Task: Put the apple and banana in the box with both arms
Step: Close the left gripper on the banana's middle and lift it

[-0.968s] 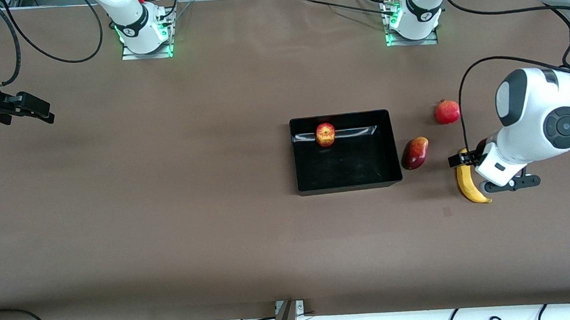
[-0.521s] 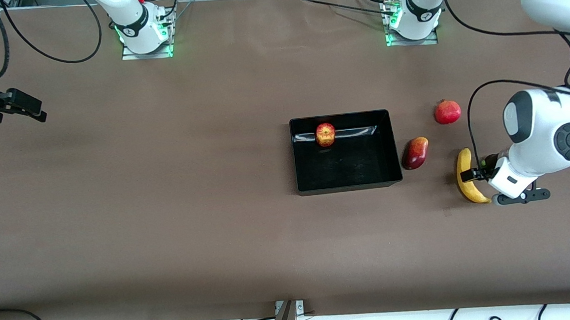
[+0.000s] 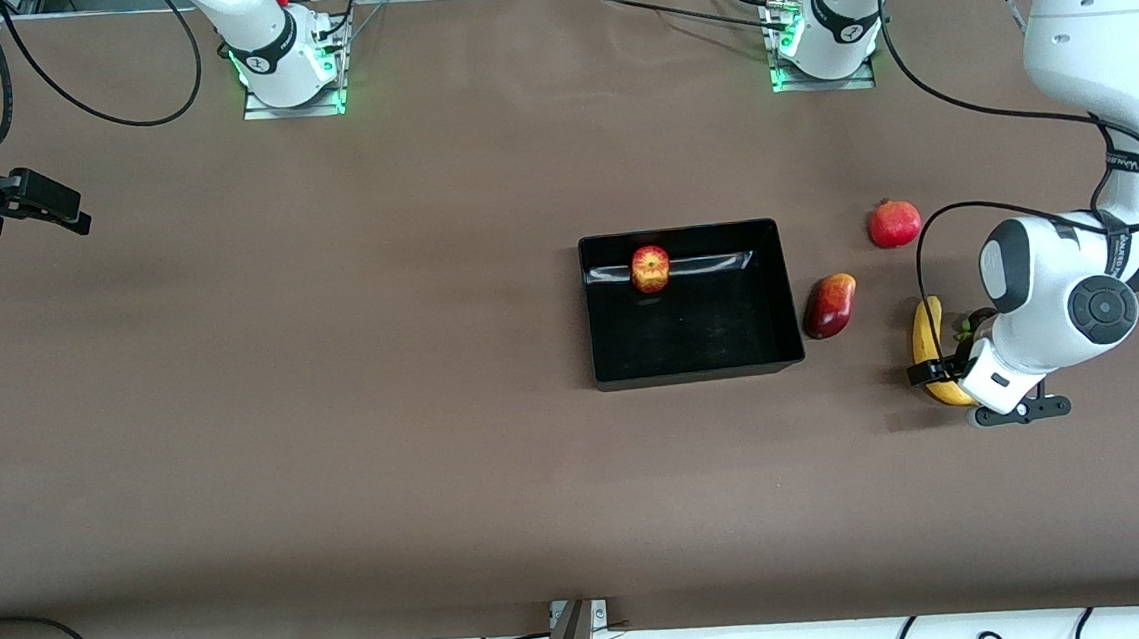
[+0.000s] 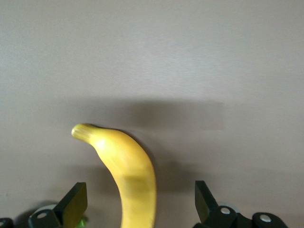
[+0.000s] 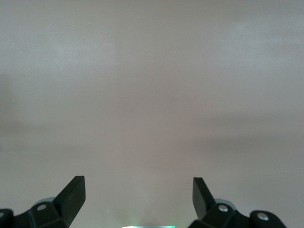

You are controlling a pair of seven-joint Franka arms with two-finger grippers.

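The apple [image 3: 649, 269] lies inside the black box [image 3: 710, 322], by the wall farthest from the front camera. On the table toward the left arm's end lies the yellow banana [image 3: 927, 330] [image 4: 128, 175], beside the box. My left gripper [image 3: 942, 374] [image 4: 140, 194] is open and low over the banana's half nearer the front camera. One finger [image 4: 76, 202] stands on each side of the fruit, apart from it. My right gripper [image 3: 48, 204] [image 5: 137, 190] waits open with nothing in it, over bare table at the right arm's end.
A dark red and yellow oblong fruit [image 3: 830, 305] lies between the box and the banana. A round red fruit [image 3: 894, 224] sits farther from the front camera than the banana. Cables run along the table's near edge.
My left gripper has slid along the banana toward the front camera, from its stem end to its lower half. The right gripper drifted slightly toward the table's end. The fruits have not moved.
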